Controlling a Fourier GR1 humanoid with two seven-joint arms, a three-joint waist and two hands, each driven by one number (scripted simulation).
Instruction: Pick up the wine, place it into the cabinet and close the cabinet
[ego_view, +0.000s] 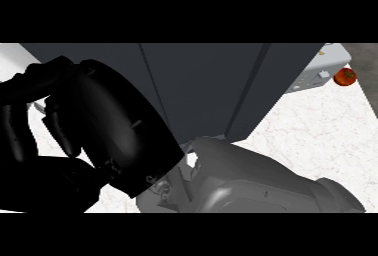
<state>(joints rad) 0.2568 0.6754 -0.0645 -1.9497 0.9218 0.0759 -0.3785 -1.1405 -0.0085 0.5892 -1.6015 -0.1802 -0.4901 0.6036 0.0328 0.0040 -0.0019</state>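
Note:
The dark grey cabinet (207, 85) fills the upper middle of the head view, with vertical seams between its panels. No wine bottle shows anywhere. My right hand (111, 130) is raised very near the camera and covers the left of the view, its fingers (18, 125) relaxed and slightly bent, holding nothing that I can see. My right forearm (251, 180) comes in from the bottom edge and points toward the cabinet's foot. The right hand itself is in plain view.
A red tomato (345, 76) lies at the far right on the white marbled counter (310, 135). Beside it, just right of the cabinet, stands a pale grey appliance (321, 70).

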